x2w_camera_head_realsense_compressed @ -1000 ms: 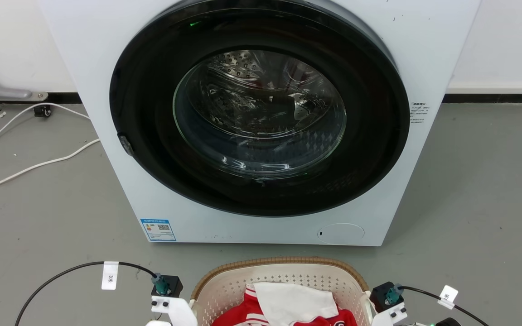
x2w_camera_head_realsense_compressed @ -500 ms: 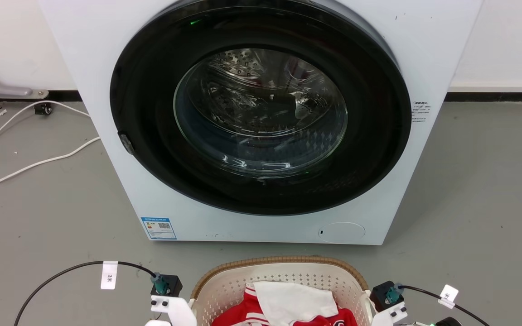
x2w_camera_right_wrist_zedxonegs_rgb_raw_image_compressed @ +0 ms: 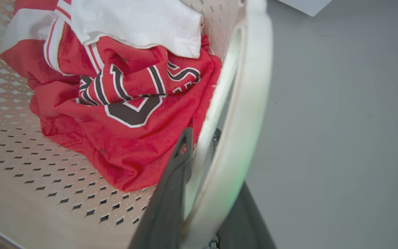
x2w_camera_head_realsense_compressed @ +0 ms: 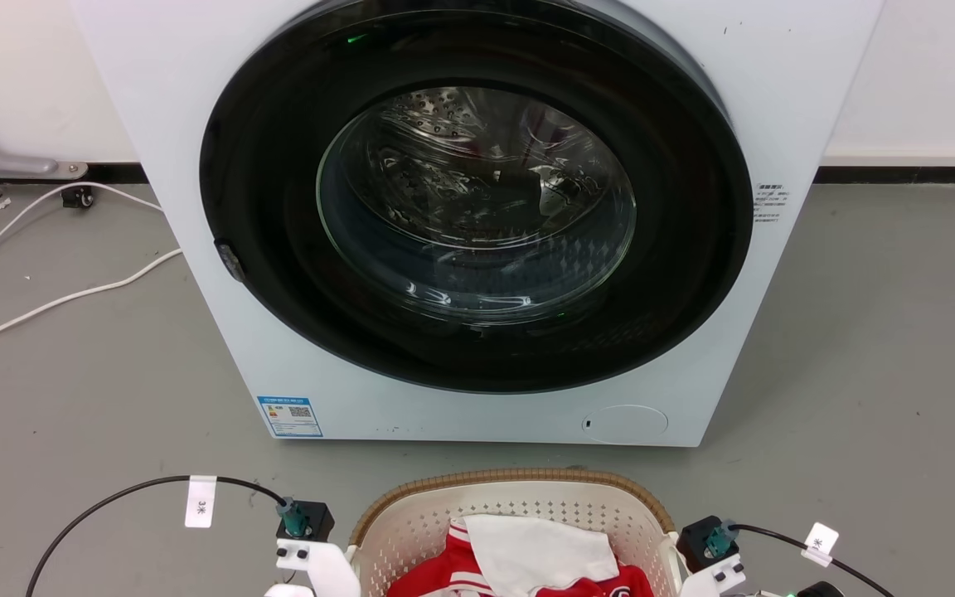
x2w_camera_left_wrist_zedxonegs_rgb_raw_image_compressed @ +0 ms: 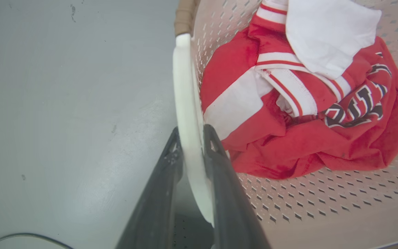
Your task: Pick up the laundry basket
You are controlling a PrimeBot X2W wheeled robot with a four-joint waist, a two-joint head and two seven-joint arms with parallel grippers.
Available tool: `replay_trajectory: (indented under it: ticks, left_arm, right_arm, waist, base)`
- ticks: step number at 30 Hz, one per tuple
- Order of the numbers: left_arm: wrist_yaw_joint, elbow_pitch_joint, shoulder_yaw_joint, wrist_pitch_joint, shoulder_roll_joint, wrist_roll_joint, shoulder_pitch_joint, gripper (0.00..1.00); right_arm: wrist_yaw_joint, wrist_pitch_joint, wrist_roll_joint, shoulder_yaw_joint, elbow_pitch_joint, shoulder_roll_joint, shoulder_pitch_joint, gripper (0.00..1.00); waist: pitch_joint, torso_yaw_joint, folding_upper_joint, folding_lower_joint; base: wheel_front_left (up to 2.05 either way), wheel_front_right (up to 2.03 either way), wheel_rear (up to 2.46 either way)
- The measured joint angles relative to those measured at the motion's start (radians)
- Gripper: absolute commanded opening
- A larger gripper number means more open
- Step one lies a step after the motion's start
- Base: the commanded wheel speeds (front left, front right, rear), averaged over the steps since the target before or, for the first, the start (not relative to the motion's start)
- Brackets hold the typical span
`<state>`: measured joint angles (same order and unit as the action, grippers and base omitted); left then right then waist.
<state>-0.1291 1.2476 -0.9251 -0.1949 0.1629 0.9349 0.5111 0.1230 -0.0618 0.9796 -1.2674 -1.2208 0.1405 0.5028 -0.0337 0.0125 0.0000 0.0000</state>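
The laundry basket (x2w_camera_head_realsense_compressed: 527, 510) is matt cream plastic pierced with small holes; its rim (x2w_camera_head_realsense_compressed: 511, 478) looks woven and brown. Inside, the red cloth (x2w_camera_left_wrist_zedxonegs_rgb_raw_image_compressed: 288, 148) and white cloth (x2w_camera_left_wrist_zedxonegs_rgb_raw_image_compressed: 327, 34) look soft. The washing machine (x2w_camera_head_realsense_compressed: 187, 191) has a glossy white shell, a shiny glass door (x2w_camera_head_realsense_compressed: 477, 199) and a metal drum (x2w_camera_head_realsense_compressed: 444, 112). The floor (x2w_camera_head_realsense_compressed: 859, 332) is smooth matt grey.

White front-loading washing machine (x2w_camera_head_realsense_compressed: 461, 414) stands on grey floor (x2w_camera_head_realsense_compressed: 875, 348), pale wall (x2w_camera_head_realsense_compressed: 925, 75) behind. Round dark door (x2w_camera_head_realsense_compressed: 477, 199) shut, steel drum (x2w_camera_head_realsense_compressed: 436, 112) visible through glass (small green light (x2w_camera_head_realsense_compressed: 355, 39) glowing at top of door ring). Blue label (x2w_camera_head_realsense_compressed: 289, 416) low on front panel at left, round cover (x2w_camera_head_realsense_compressed: 625, 424) at right. White cables (x2w_camera_head_realsense_compressed: 55, 303) trail across floor left of machine, seen from front. Crumpled red jersey (x2w_camera_left_wrist_zedxonegs_rgb_raw_image_compressed: 288, 148) with white stripes, white cloth (x2w_camera_left_wrist_zedxonegs_rgb_raw_image_compressed: 327, 34) lying over one end.
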Motion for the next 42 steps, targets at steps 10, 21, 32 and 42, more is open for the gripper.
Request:
replay_trajectory:
  ticks: [10,21,32,42]
  left_arm:
    - [0.000,0.003,-0.018,0.002,0.000,0.020,0.001,0.00]
    - [0.000,0.007,-0.039,0.005,0.000,0.038,0.005,0.00]
    - [0.000,0.010,-0.057,0.010,0.003,0.056,0.007,0.00]
    - [0.000,0.013,-0.073,0.013,0.003,0.072,0.008,0.00]
  right_arm:
    - [0.000,0.001,0.002,-0.003,0.000,0.000,0.000,0.00]
    - [0.000,0.001,0.002,-0.005,0.000,0.000,0.000,0.00]
    - [0.000,0.001,0.002,-0.007,0.000,-0.001,0.000,0.00]
    - [0.000,0.000,0.005,-0.007,0.001,-0.001,-0.001,0.00]
  waist:
    - [0.000,0.001,0.0000,0.0000]
    - [-0.001,0.004,0.0000,0.0000]
    - [-0.002,0.002,0.0000,0.0000]
    - [-0.002,0.002,0.0000,0.0000]
  base:
    - [0.00,0.00,0.00]
    - [0.00,0.00,0.00]
    - [0.00,0.00,0.00]
    - [0.00,0.00,0.00]
